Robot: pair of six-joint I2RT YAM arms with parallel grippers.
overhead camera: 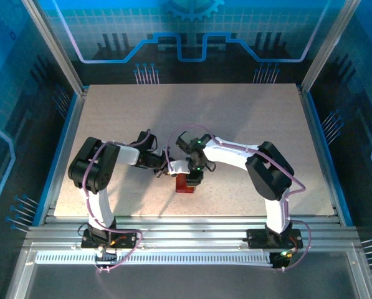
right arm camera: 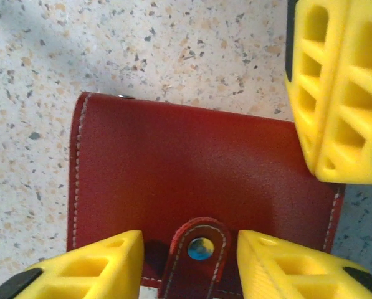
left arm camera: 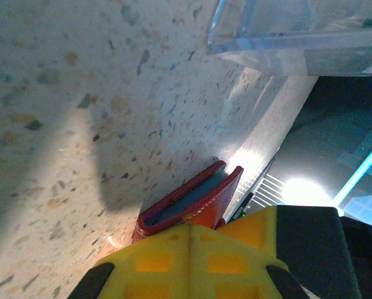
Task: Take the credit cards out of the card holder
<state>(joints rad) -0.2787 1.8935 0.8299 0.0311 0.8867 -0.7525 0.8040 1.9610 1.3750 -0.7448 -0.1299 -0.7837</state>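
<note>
Card holder point(right arm camera: 192, 168) folded, contents hidden; right fingers point(right arm camera: 86, 268) parted astride its tab point(right arm camera: 198, 249), left fingers point(left arm camera: 186, 274) closed.

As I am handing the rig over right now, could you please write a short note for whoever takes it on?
Left gripper: shut, tips at the card holder's edge; pinching or only pressing, cannot tell.
Right gripper: open, fingers either side of the snap tab.
Card holder: closed, flat on the table.
Done: grippers placed at the holder; nothing opened.
To do: undo tab, open holder, take out the credit cards.
</note>
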